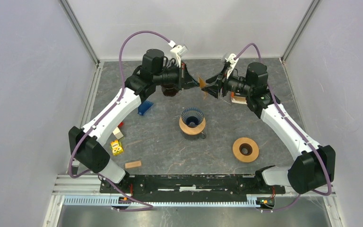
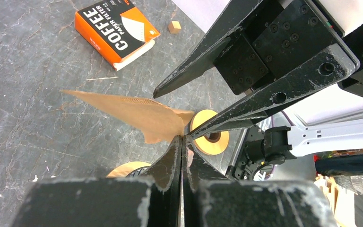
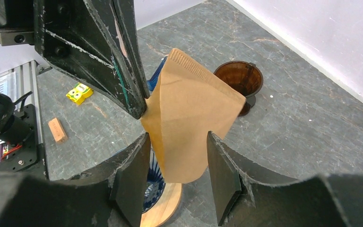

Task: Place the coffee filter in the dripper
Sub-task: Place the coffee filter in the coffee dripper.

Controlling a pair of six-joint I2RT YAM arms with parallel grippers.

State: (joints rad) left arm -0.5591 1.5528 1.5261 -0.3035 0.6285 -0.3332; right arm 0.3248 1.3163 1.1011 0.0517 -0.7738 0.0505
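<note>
Left gripper (image 1: 196,83): its jaws are being pressed fully shut on one corner of the filter (image 3: 189,109).
Right gripper (image 1: 207,90): its jaws are being held partly open on either side of the filter; nothing is being gripped.
Filter: is being held aloft between both grippers.
Dripper (image 1: 192,117): is being carried by the worktop (image 1: 160,142), well apart from the filter.

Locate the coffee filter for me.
Top view, far centre: the coffee filter hangs in the air, pinched in the left arm's fingers, beyond the blue dripper.
</note>
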